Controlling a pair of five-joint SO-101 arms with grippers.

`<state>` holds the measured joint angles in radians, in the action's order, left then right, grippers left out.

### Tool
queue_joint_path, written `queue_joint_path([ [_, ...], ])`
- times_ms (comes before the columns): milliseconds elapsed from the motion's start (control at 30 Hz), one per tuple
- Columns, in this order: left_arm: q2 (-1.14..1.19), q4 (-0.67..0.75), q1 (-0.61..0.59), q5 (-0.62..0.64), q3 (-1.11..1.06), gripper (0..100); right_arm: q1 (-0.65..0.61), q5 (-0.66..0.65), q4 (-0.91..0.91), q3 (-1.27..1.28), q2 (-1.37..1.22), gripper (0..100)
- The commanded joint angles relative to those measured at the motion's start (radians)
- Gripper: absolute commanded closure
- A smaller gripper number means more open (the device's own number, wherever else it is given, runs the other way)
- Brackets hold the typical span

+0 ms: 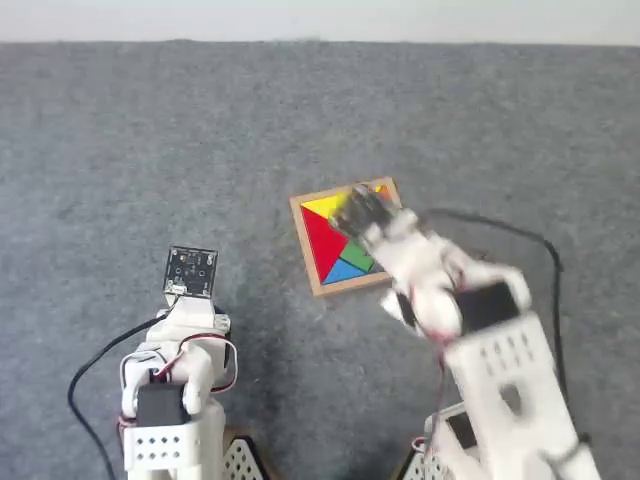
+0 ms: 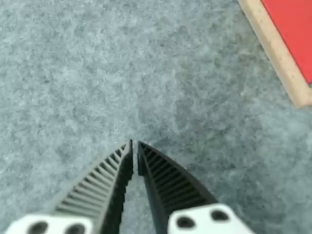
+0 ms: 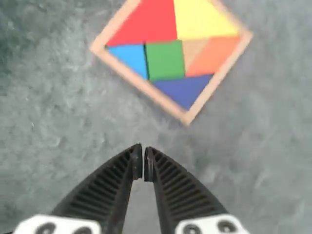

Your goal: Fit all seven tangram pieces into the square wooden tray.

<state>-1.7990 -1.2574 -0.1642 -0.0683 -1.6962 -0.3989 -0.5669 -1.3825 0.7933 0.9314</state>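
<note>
The square wooden tray (image 3: 121,69) lies on grey carpet, filled with red (image 3: 148,22), yellow (image 3: 200,19), light blue (image 3: 130,56), green (image 3: 165,59), orange (image 3: 214,53) and dark blue (image 3: 183,90) pieces, plus a small tan triangle (image 3: 194,48). My right gripper (image 3: 143,158) is shut and empty, hanging over the carpet beside the tray's dark blue corner. From above, the right gripper (image 1: 362,208) hides part of the tray (image 1: 306,245). My left gripper (image 2: 135,146) is shut and empty above bare carpet, with a tray corner (image 2: 280,53) and the red piece (image 2: 292,27) off to one side.
The left arm (image 1: 180,360) is folded back at the near left of the table. A black cable (image 1: 500,232) runs from the right arm past the tray's right side. Grey carpet covers the whole table.
</note>
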Motion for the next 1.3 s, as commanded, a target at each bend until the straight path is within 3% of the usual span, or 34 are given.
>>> queue_joint_path([
  [0, -0.017, -0.003, 0.002, 0.000, 0.012, 98, 0.084, 0.015, 0.018, 0.215, 0.286, 98.7],
  [167, -0.017, -0.003, 0.002, 0.000, 0.012, 98, 0.280, -0.015, 0.050, 0.365, 0.501, 98.7],
  [400, -0.017, -0.003, 0.002, 0.000, 0.012, 98, 0.443, -0.043, 0.096, 0.473, 0.558, 98.8],
  [733, -0.017, -0.003, 0.002, 0.000, 0.012, 98, 0.458, -0.035, 0.269, 0.792, 0.665, 99.0],
  [967, -0.017, -0.003, 0.002, 0.000, 0.012, 98, 0.460, -0.034, 0.194, 0.890, 0.894, 99.0],
  [1267, -0.017, -0.003, 0.002, 0.000, 0.012, 98, 0.460, -0.034, 0.177, 0.890, 0.871, 99.0],
])
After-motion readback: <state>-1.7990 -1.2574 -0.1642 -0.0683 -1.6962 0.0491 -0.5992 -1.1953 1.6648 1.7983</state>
